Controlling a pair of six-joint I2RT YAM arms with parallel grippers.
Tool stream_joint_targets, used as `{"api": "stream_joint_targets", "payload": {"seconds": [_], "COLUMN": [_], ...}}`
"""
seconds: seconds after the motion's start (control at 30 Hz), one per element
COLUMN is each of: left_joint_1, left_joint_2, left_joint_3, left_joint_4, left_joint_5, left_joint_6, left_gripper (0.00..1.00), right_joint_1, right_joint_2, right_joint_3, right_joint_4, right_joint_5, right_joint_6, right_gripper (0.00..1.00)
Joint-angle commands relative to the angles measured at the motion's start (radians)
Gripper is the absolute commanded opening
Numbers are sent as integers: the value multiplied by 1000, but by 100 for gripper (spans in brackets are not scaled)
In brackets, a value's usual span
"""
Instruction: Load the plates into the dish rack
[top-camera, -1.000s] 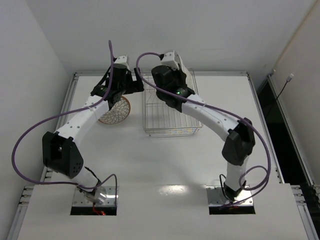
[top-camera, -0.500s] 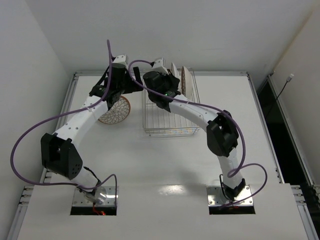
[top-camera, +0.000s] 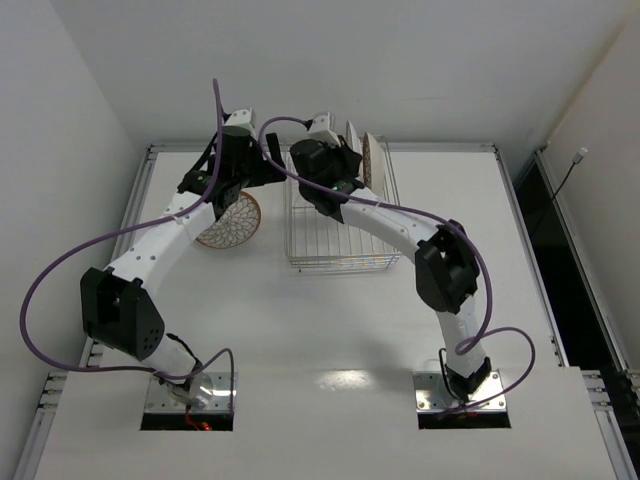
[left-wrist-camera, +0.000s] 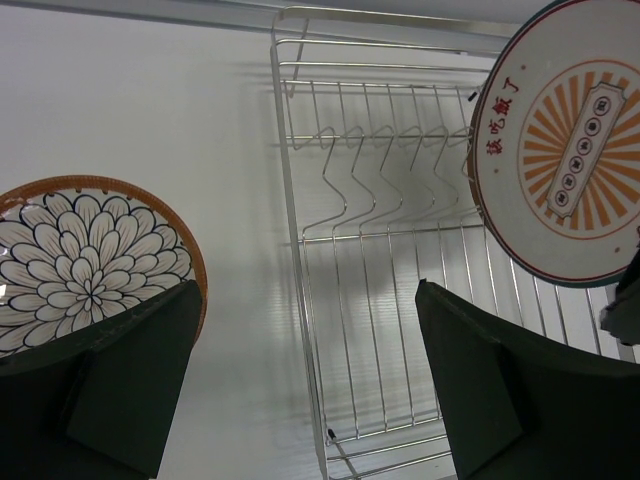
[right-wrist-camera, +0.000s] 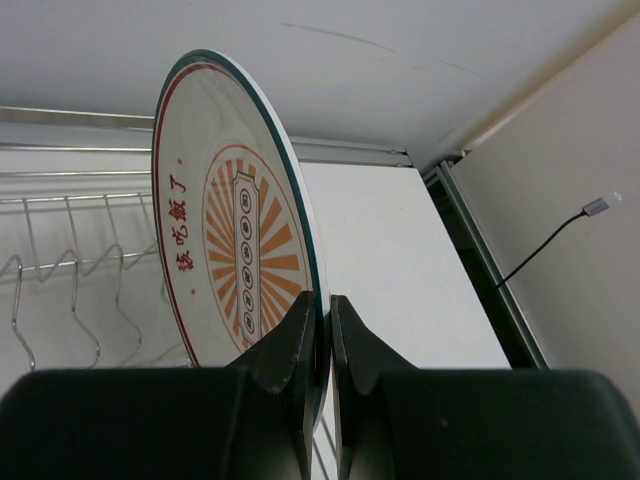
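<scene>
As the right tool (right-wrist-camera: 322, 306) grips it, plate (right-wrist-camera: 240, 255) hangs over rack (left-wrist-camera: 372, 237).

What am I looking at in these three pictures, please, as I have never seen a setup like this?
Two robot arms are bolted to a white table. One picture looks down from above; the other two come from cameras on the wrists. On the table sit a wire dish rack and, flat beside it, a brown-rimmed plate. The right end effector, a two-fingered clamp, pinches the rim of a sunburst plate, held on edge over the rack. The left end effector hangs open and empty. Another plate appears to stand in the rack's far end.
</scene>
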Motion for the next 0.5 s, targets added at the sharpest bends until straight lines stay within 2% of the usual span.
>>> {"api": "stream_joint_targets", "payload": {"seconds": [0.0, 0.27, 0.47], "left_joint_1": [9, 9, 9], "left_joint_2": [-31, -31, -31], "left_joint_3": [41, 41, 41], "left_joint_4": [24, 24, 24], "left_joint_5": [-6, -6, -6], "left_joint_6": [8, 8, 8], "left_gripper": [87, 87, 87], "right_joint_1": [-10, -10, -10], "right_joint_2": [-125, -121, -99], "right_joint_3": [-2, -25, -65], "right_joint_4": [94, 82, 51], "right_joint_5": [95, 85, 66], "right_joint_6": [-50, -50, 17], "right_gripper": [0, 0, 0]}}
